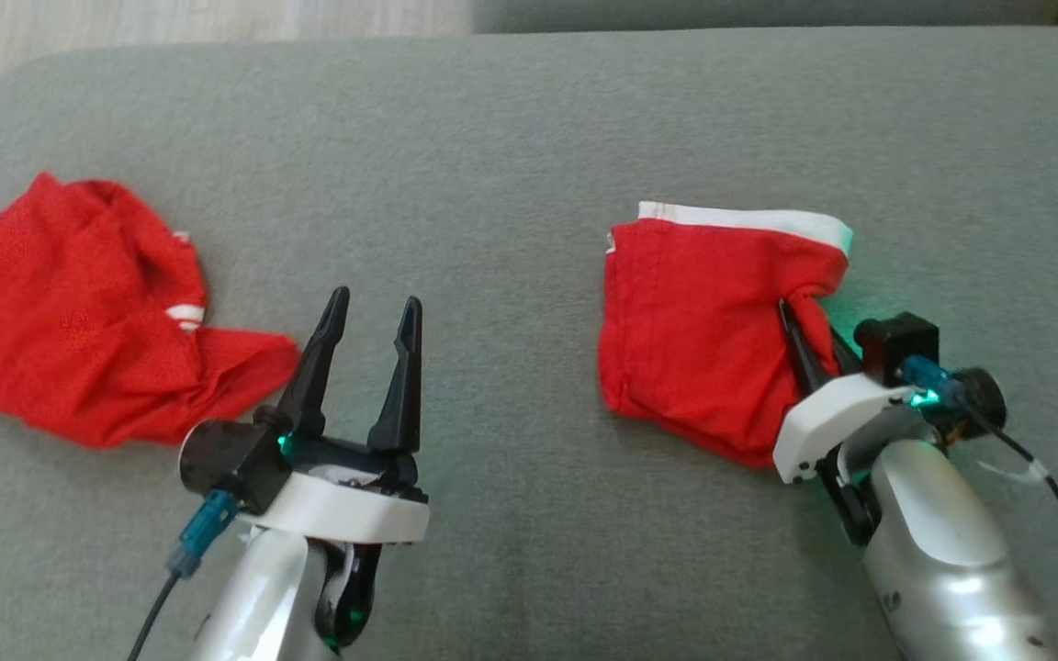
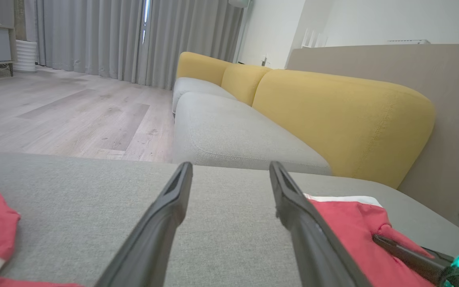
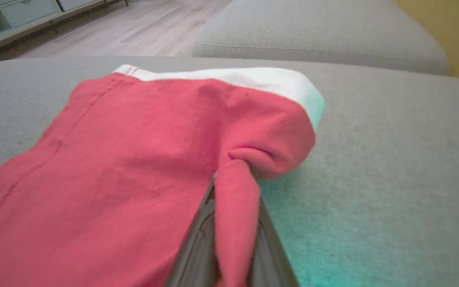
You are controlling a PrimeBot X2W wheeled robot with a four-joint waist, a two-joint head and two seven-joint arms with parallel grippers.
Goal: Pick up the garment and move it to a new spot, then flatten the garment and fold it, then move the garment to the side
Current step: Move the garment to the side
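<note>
The garment (image 1: 694, 321) is a folded red piece with a white band along its far edge, lying on the right half of the grey cushion (image 1: 511, 165). My right gripper (image 1: 806, 332) is shut on a pinched fold at the garment's right edge; in the right wrist view the red cloth (image 3: 134, 159) bunches up between the fingers of that gripper (image 3: 233, 191). My left gripper (image 1: 376, 303) stands open over bare cushion to the left of the garment, holding nothing. In the left wrist view the open gripper (image 2: 230, 167) has the garment (image 2: 345, 215) at its lower right.
A second red garment (image 1: 70, 312), crumpled, with white stripes, lies at the cushion's left end, close to my left gripper. Beyond the cushion are a grey sofa seat with yellow backs (image 2: 333, 111) and wooden floor (image 2: 54, 107). A cable (image 1: 1057, 496) trails from my right wrist.
</note>
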